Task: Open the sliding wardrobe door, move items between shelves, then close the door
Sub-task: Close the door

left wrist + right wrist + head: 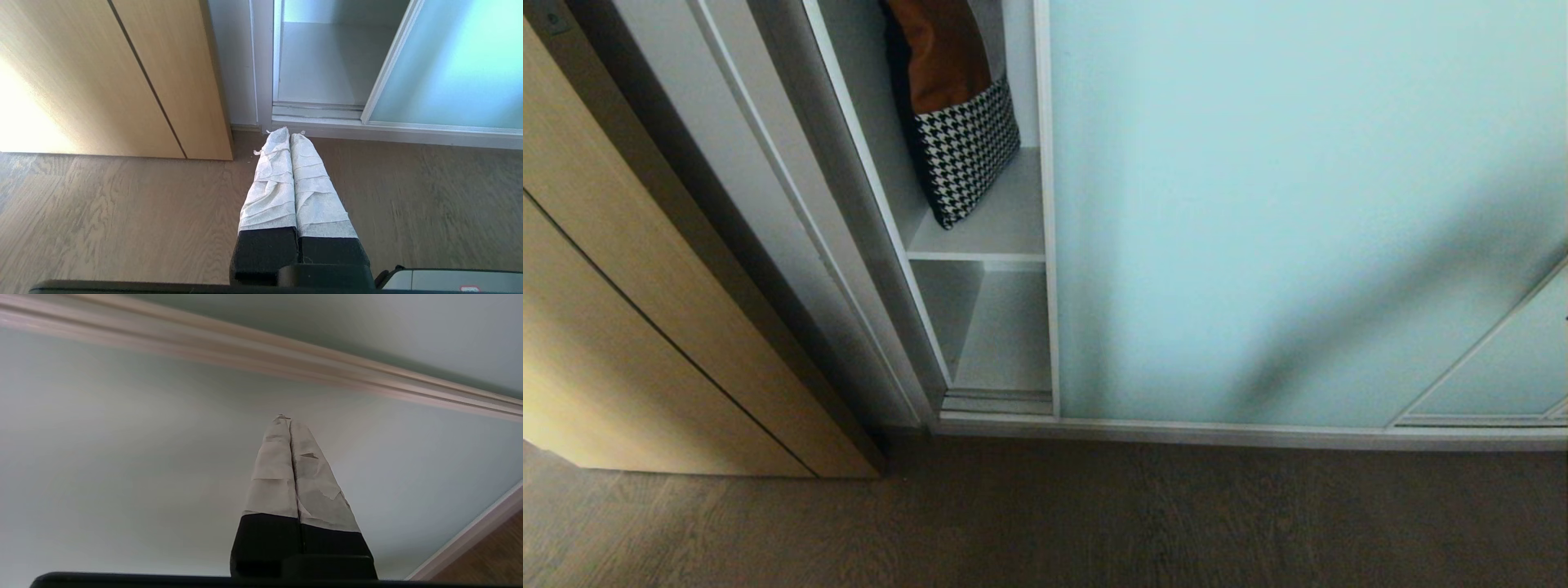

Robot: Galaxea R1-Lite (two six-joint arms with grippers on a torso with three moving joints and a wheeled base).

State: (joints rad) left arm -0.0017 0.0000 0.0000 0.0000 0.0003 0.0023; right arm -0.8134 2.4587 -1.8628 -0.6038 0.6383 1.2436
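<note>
The sliding wardrobe door (1298, 212), a frosted aqua-blue panel in a thin silver frame, covered most of the wardrobe front in the head view; a narrow gap stood open at its left edge; through that gap 2 grey-white shelves (996, 224) showed, 1 above the other. On the upper shelf a bag (960, 122) with a rust-brown top and a black-and-white houndstooth lower part leaned against the left inner wall; the lower compartment showed only bare board. No black fabric bag appeared in any view. A light wood cabinet (645, 327) stood to the left of the wardrobe; dark wood floor (1094, 523) ran along the front.

Neither arm appeared in the head view. The left gripper (289, 131) hung low over the floor, its tape-wrapped fingers (271, 183) pressed together and holding nothing; its tips pointed toward the bottom track of the wardrobe, near the corner where cabinet and wardrobe met. The right gripper (286, 418) was likewise closed and empty, its taped fingers (273, 473) pointing at the frosted glass, with a silver frame rail (286, 355) crossing beyond the tips; whether the tips touched the glass could not be told.
</note>
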